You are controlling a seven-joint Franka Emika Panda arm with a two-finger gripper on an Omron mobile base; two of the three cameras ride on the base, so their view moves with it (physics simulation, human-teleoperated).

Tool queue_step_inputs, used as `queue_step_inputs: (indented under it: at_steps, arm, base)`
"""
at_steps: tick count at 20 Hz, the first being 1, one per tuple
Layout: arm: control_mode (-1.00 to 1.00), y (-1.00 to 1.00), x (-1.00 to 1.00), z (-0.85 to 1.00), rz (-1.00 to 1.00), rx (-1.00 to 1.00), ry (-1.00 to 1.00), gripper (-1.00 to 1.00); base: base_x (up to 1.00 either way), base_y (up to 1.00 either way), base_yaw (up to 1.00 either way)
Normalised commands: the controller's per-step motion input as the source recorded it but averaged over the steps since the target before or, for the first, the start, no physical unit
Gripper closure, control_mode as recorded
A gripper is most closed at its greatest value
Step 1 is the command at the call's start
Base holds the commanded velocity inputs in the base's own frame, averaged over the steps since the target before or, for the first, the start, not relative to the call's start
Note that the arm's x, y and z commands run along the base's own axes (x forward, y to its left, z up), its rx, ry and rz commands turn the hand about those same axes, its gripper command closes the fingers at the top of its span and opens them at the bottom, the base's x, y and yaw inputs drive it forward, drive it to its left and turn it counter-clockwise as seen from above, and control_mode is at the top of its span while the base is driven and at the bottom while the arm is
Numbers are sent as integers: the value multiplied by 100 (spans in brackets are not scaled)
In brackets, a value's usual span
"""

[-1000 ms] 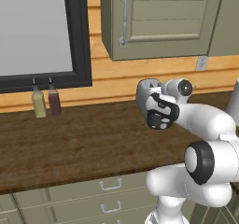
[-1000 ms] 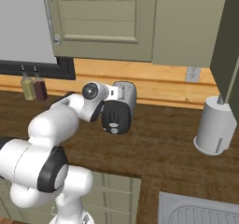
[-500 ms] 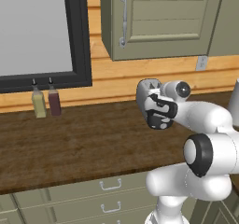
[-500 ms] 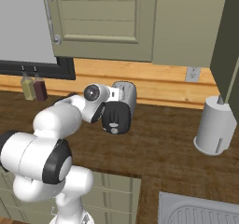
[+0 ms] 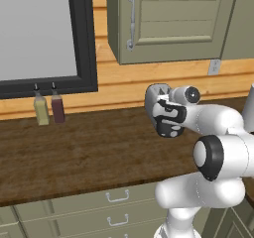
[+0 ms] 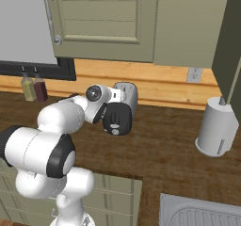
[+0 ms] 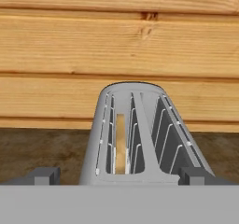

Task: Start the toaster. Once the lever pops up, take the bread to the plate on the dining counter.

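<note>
Matt grey metal toaster [image 7: 140, 139] — wire-lined slots — on a dark wood-grain counter [image 5: 84, 157] (pale plank wall [image 7: 116, 45]).

Flat, even rendered light, bright throughout, no glare or blown highlights. Soft shading only, no hard cast shadows on the bench [image 5: 74, 152] (wood grain stays crisp). Hand view sharp edge to edge, no visible lens distortion or blur.

Toaster [image 5: 155, 94] mostly hidden behind arm in left base view; bread [image 7: 120, 143] edge-on.
</note>
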Motion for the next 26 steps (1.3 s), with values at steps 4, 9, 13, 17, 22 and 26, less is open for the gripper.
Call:
queue_step_inputs:
  at_steps: [4,9,13,17,22,26]
  arm:
    - [-100,0,9,-6,0,0,1,-100]
    - [-100,0,9,-1,0,0,1,-100]
    - [-100,0,4,0,0,0,0,-100]
    - [-100,0,0,0,0,0,0,-100]
    - [-100,0,0,0,0,0,0,-100]
    - [-100,0,0,0,0,0,0,-100]
  base:
    - [0,0,0]
    - [0,0,0]
    - [0,0,0]
    - [0,0,0]
    - [0,0,0]
    - [0,0,0]
